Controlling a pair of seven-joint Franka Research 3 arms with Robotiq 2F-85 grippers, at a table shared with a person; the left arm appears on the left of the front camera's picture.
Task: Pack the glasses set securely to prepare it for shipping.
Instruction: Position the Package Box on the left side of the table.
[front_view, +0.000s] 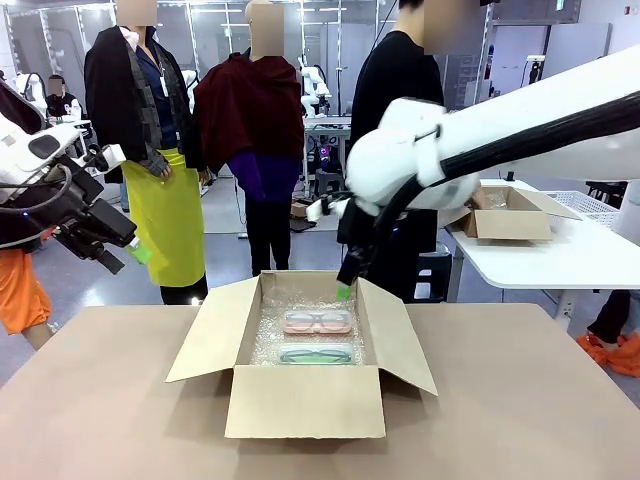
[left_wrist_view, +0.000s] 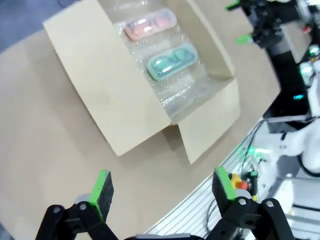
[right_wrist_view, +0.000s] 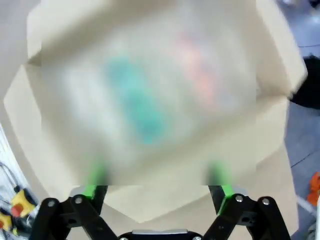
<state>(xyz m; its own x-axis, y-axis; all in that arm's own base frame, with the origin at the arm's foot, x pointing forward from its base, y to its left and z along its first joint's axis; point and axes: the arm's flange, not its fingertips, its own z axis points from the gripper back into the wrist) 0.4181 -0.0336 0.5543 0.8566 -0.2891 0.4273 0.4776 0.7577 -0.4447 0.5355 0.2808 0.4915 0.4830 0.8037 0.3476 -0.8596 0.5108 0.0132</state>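
The glasses set lies inside an open cardboard box (front_view: 300, 400) on bubble wrap: a pink-red pack (front_view: 318, 322) at the far side and a teal-green pack (front_view: 316, 353) nearer me. My right gripper (front_view: 345, 288) hangs open just above the box's far right rim, holding nothing. In its blurred wrist view the open gripper (right_wrist_view: 156, 175) looks down on the teal pack (right_wrist_view: 135, 100) and the pink pack (right_wrist_view: 197, 75). My left gripper (front_view: 128, 256) is raised beyond the table's left side, open and empty. The left wrist view shows the box (left_wrist_view: 125, 100), pink pack (left_wrist_view: 149, 26) and teal pack (left_wrist_view: 172, 61).
The box's four flaps (front_view: 205, 335) stand spread outward on the brown table (front_view: 100, 400). A person in black (front_view: 400, 90) stands behind the box at the far side. Another table (front_view: 560, 250) at the right holds a second cardboard box (front_view: 510, 215).
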